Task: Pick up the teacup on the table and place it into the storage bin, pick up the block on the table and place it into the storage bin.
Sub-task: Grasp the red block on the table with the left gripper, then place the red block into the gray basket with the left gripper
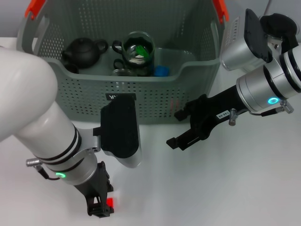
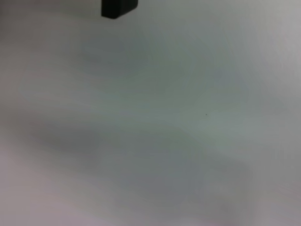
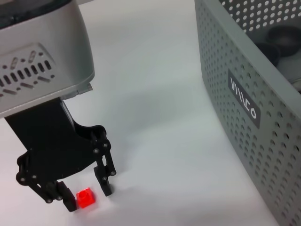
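Block (image 3: pixel 86 198) on table, between narrowly parted fingers of left end effector (image 3: pixel 87 197).

Plain white table (image 1: pixel 225 188). The bin (image 1: pixel 141 92) sits on it up at 12 o'clock, and a red block (image 1: pixel 110 203) at 7.

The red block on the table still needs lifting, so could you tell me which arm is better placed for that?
The left. Its hand is down at the table with its open fingers either side of the red block. The right hand hangs open, off to the side, beside the storage bin.
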Robot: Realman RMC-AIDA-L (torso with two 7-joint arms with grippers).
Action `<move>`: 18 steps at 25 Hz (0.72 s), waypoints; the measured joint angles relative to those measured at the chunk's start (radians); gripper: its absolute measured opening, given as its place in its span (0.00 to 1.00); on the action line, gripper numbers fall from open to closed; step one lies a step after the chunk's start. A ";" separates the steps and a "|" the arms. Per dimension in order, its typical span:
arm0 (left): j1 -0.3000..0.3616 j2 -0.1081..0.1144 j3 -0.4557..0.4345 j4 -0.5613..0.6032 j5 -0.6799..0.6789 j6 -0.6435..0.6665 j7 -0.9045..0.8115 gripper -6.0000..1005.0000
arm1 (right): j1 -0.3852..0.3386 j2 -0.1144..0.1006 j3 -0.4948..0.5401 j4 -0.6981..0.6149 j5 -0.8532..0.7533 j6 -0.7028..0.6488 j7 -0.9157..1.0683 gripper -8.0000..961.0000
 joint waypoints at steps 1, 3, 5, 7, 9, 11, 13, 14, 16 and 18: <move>0.000 0.000 0.001 0.000 0.000 0.000 0.000 0.46 | 0.000 0.000 0.000 0.000 0.000 0.000 0.000 0.98; 0.000 0.000 0.002 -0.001 0.000 0.000 0.000 0.46 | 0.000 0.000 0.000 0.000 0.000 0.000 0.000 0.98; 0.001 0.000 0.002 -0.002 0.000 0.001 0.000 0.46 | 0.000 0.000 0.000 0.000 0.000 0.000 0.000 0.98; 0.001 0.000 0.004 -0.002 0.000 0.001 0.000 0.46 | 0.000 0.000 0.000 0.000 0.000 0.000 0.001 0.98; 0.001 0.000 0.007 -0.002 -0.001 0.002 -0.001 0.46 | 0.000 0.000 0.000 0.000 0.000 0.000 0.002 0.98; 0.001 0.000 0.010 -0.002 -0.002 0.003 -0.001 0.42 | 0.000 0.000 0.000 0.000 0.000 0.000 0.002 0.98; 0.001 0.000 0.010 -0.002 -0.002 0.003 -0.001 0.36 | 0.000 0.000 0.000 0.000 0.000 0.000 0.002 0.98; 0.001 0.000 0.010 -0.002 -0.002 0.004 -0.001 0.33 | 0.000 0.000 0.001 0.000 0.000 0.000 0.002 0.98; 0.001 0.000 0.010 -0.001 -0.003 0.005 -0.003 0.26 | 0.000 0.000 0.001 0.000 0.000 0.000 0.002 0.98; 0.001 0.000 0.007 0.005 -0.007 0.009 -0.005 0.25 | 0.000 0.000 0.001 0.000 0.000 0.000 0.002 0.98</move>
